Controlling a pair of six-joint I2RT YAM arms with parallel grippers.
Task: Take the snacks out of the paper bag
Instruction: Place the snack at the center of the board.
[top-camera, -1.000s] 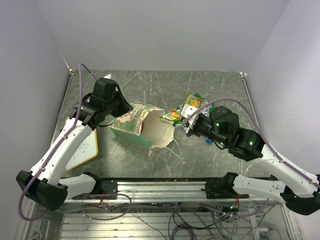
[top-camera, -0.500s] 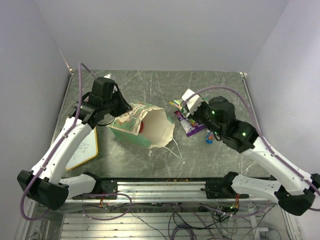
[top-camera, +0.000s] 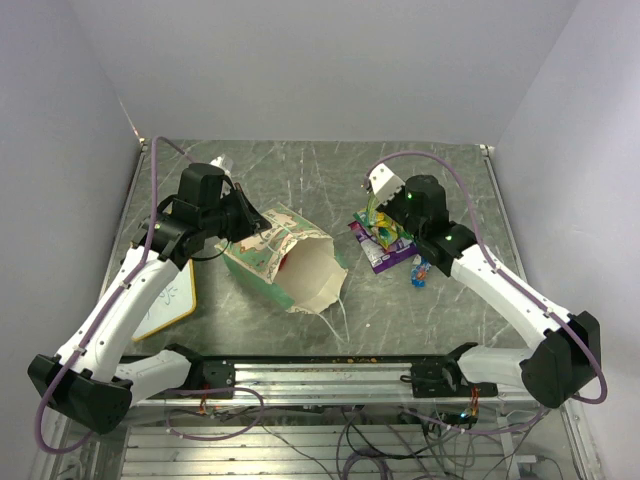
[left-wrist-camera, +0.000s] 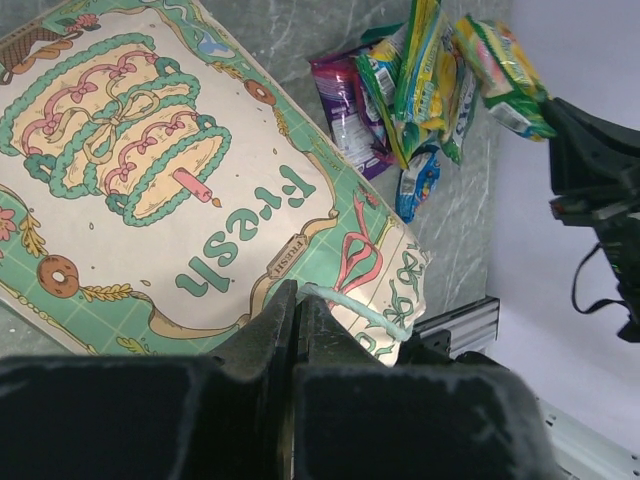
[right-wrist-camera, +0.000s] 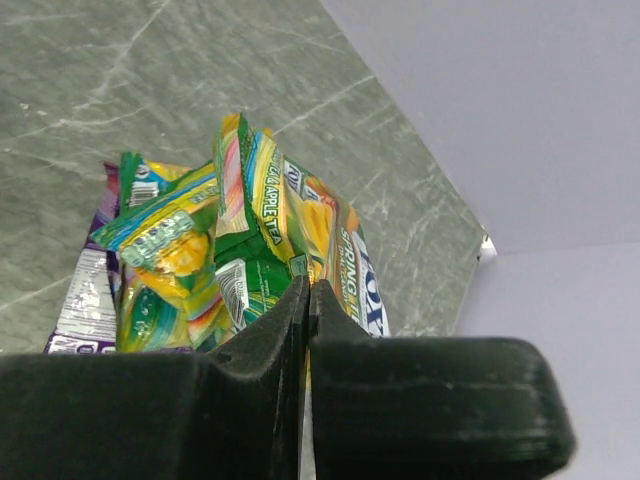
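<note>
**Right arm holds a snack over the pile, with the bag's mouth to its left**

The right gripper (right-wrist-camera: 305, 290) is clenched on a yellow-green packet (right-wrist-camera: 265, 225). It hangs over the right half of the table (top-camera: 300, 170), directly above a purple packet (top-camera: 385, 258) that lies flat. A blue packet (top-camera: 420, 271) lies just beside it, toward the near edge.

The left gripper (left-wrist-camera: 297, 300) is pinched shut on a string handle of the paper bag (top-camera: 290, 255). The bag lies on its side in the middle of the table. Its long axis runs from far left to near right, and its mouth gapes toward the near edge.

Seen from the right gripper, that mouth lies to the left and nearer, so the right arm is the closer one for another reach inside. The inside wall that shows is plain cream. I cannot tell whether anything sits deeper in.

To my eye the packet only needs lowering and letting go. Bare table lies toward the far and right edges. The whiteboard (top-camera: 165, 300) by the left edge is well apart.
</note>
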